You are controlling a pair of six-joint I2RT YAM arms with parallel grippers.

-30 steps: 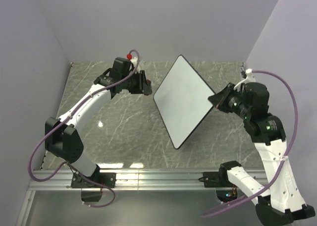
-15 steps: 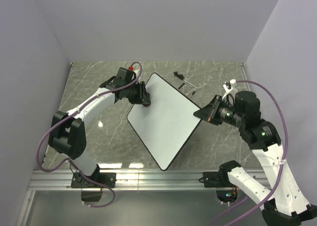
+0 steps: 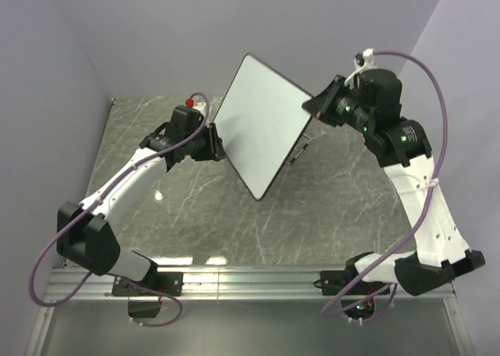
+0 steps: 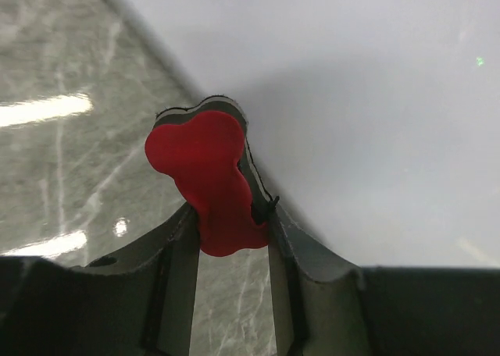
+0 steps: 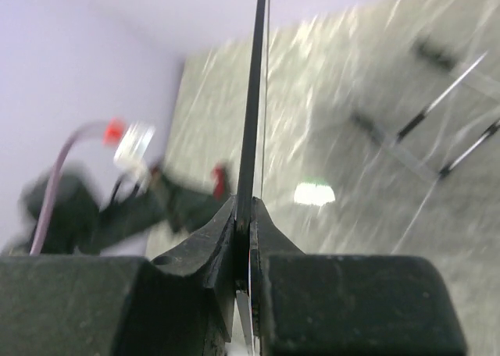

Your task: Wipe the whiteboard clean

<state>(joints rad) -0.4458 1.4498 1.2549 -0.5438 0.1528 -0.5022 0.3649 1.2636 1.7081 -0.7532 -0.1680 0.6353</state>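
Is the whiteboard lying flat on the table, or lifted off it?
Lifted and tilted. The right gripper clamps the whiteboard by one edge, holding it above the table; its wrist view shows it edge-on.

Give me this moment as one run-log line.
right gripper: shut on whiteboard edge, board tilted above table | left gripper: shut on eraser beside board's left edge | marks: none visible

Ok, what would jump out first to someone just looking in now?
The whiteboard is held up off the table, tilted in mid-air, pinched at its right corner by the right gripper. Next comes the red bone-shaped eraser, clamped in the left gripper by the board's left edge.
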